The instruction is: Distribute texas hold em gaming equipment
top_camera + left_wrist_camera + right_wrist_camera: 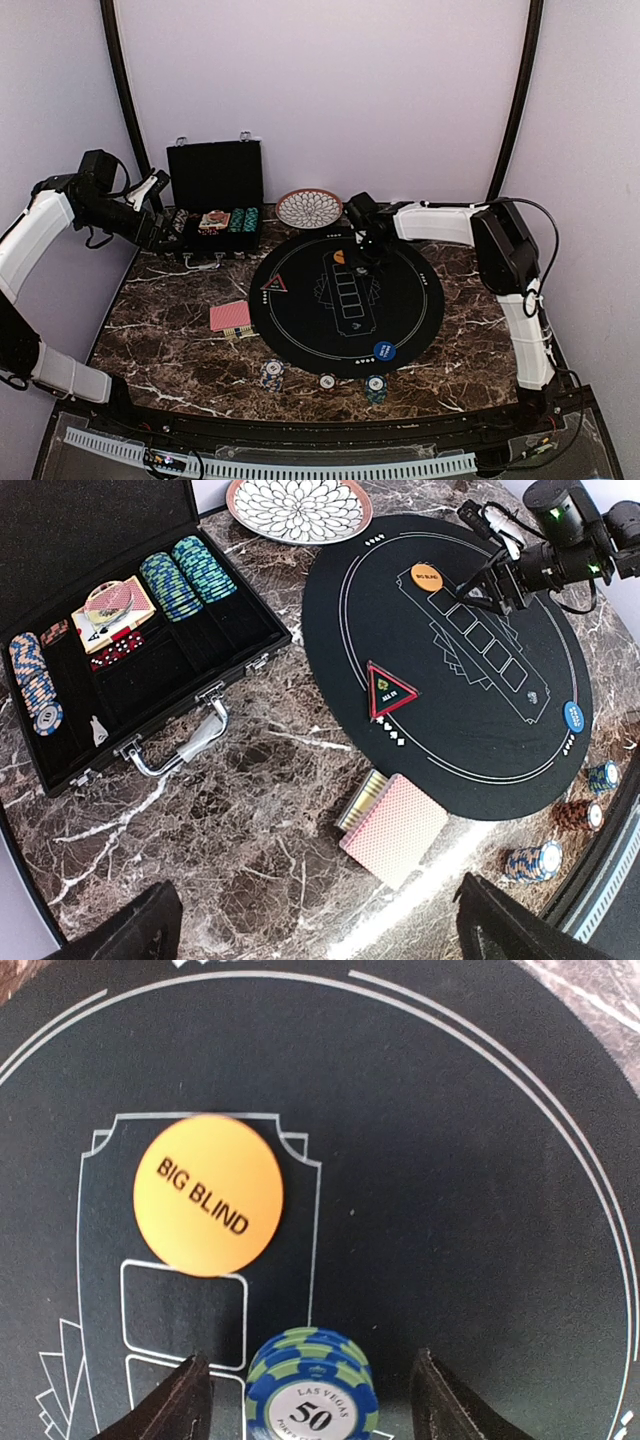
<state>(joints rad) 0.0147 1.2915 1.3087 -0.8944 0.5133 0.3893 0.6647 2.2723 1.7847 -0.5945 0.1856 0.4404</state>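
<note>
The overhead camera sees the whole desk (170, 340) from above its near edge. The left wrist camera looks from high at the far left corner across the round mat (470, 720). The right wrist camera sits close above it; all share the orange disc (208, 1195).

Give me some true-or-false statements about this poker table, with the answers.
1. The orange disc reads BIG BLIND. True.
2. The blue disc touches the orange disc. False: they lie far apart on the mat, with the blue one at its near edge.
3. The case is closed. False: its lid is up, showing chips and cards inside.
4. The right gripper has its jaws apart on either side of a chip stack on the mat. True.
5. The card deck lies on the mat. False: it lies on the marble table beside the mat.
</note>
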